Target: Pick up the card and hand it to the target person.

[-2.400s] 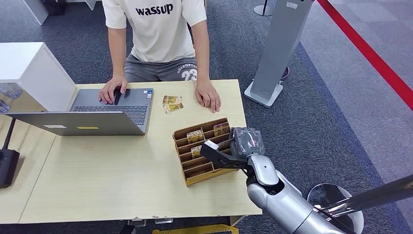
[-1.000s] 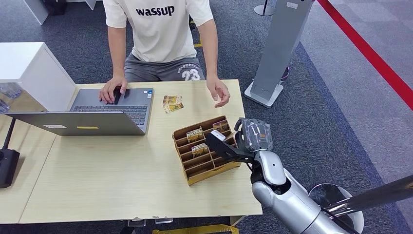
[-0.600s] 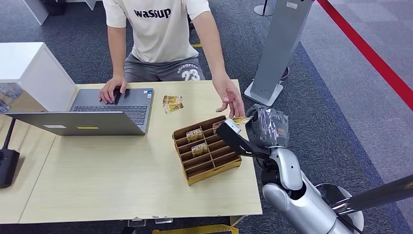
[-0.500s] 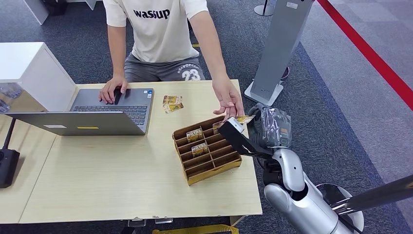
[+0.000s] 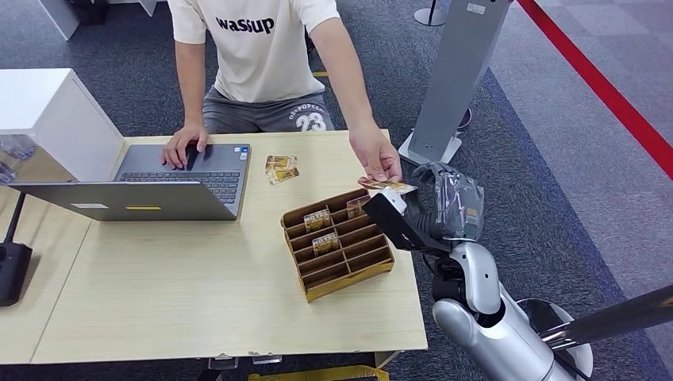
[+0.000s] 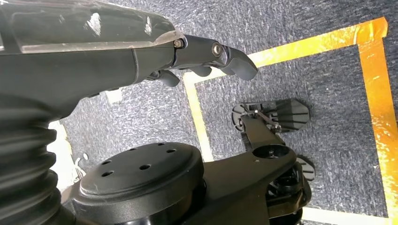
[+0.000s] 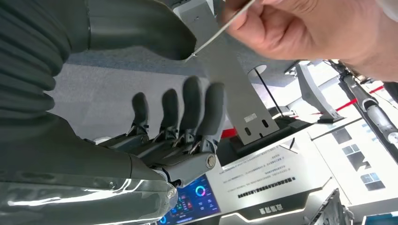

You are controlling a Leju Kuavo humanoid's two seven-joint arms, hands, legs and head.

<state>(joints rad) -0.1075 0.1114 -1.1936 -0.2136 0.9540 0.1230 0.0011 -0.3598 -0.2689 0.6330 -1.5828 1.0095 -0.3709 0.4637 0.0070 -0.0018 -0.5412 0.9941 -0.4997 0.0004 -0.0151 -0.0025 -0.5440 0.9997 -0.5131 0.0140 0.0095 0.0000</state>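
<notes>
From my seat, my right hand [image 5: 444, 213] sits off the table's [image 5: 198, 294] right edge, raised above the cardboard organizer [image 5: 337, 244]. The person's hand [image 5: 379, 159] blocks the way ahead, touching the card [image 5: 387, 186]. The grey kiosk post [image 5: 456, 79] stands near on the right. The laptop [image 5: 151, 186] is well apart; bare tabletop lies nearer me.

Light wooden rectangular counter [image 5: 174, 294] carries things. Open grey laptop [image 5: 151, 186] at far left part, screen back facing camera. Two small gold-patterned cards [image 5: 280, 168] flat just right of laptop, near far edge. Tan cardboard slotted organizer box [image 5: 337, 246] near right edge, set at angle, few cards standing in slots. Person's hand [image 5: 184, 143] rests on laptop keyboard. Black device [image 5: 11, 270] at left edge, partly cut off
</notes>
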